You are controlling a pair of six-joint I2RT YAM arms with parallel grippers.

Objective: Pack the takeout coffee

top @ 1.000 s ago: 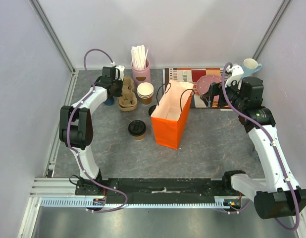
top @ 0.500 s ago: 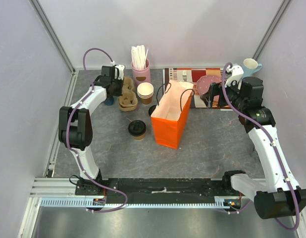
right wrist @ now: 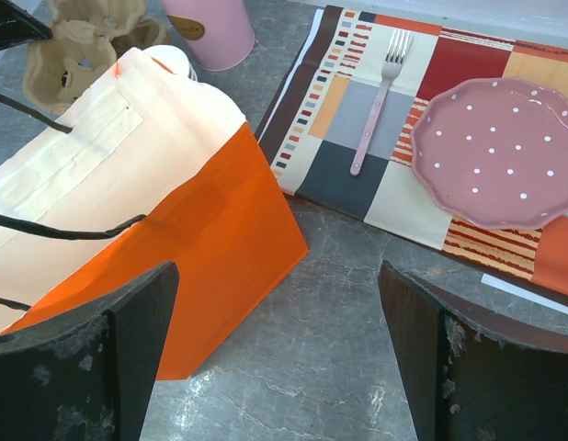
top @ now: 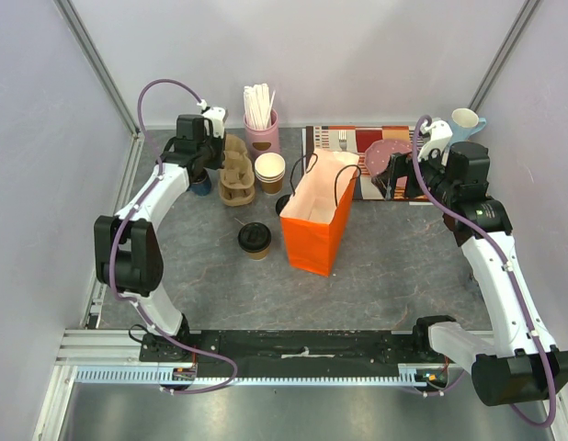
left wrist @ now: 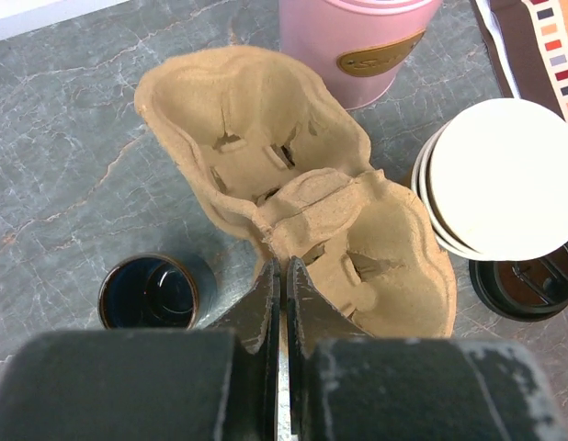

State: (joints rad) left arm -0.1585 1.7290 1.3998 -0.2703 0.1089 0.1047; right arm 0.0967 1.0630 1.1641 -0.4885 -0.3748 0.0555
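My left claw (left wrist: 282, 276) was pinched shut on the near rim of the pulp cup carrier (left wrist: 302, 184), close to the far edge of the table (left wrist: 63, 138), toward its far-left corner. The right claw (right wrist: 275, 276) hung wide open, holding nothing, to the right of the orange bag (right wrist: 220, 239). The takeout coffee (top: 255, 238) stood lidded and untouched nearer the table's middle, just beside the bag's left face. I judged the thin rim the weak point: a one-sided pinch could tear it or let the carrier swing. The carrier sat close against the stacked paper cups (left wrist: 500, 175) and the pink holder (left wrist: 357, 37), so dragging it could topple either.
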